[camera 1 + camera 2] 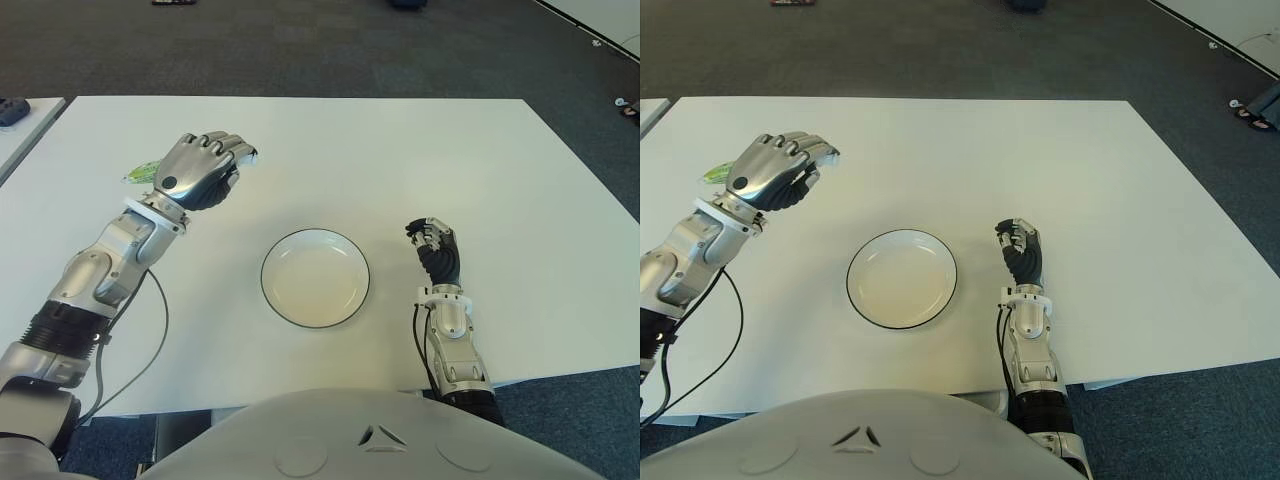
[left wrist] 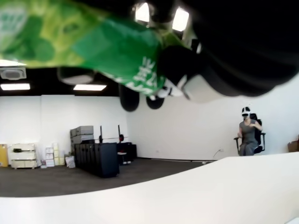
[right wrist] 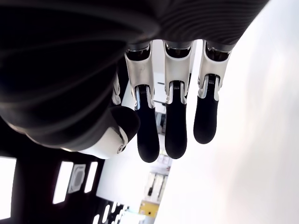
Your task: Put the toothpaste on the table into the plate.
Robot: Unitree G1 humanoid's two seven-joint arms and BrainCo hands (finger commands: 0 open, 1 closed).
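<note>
Standing on the broad white rectangular table (image 1: 450,170) is a single round white plate with a thin dark rim (image 1: 272,300), placed near the robot's edge and roughly midway between the two arms; its shallow bowl holds nothing. There is one green toothpaste tube with white lettering (image 2: 98,49), and it is not on the table: it is gripped in the silver-backed, dark-fingered left hand (image 1: 203,168), which is raised over the left part of the table, to the far left of the plate and well apart from it. In the head views only the tube's pale green end (image 1: 141,172) pokes out on the hand's left side, while the left wrist view shows the tube's body running across the palm with the dark fingers (image 2: 224,51) curled closely around it. The right hand (image 1: 437,250), dark with silver joints, shows just right of the plate, near the table's near edge; its fingers (image 3: 176,133) are loosely bent, side by side with the thumb tucked in beside them, and they hold nothing. Far back in the room, in the left wrist view, a person wearing a headset (image 2: 248,135) sits on a chair beside the white wall.
</note>
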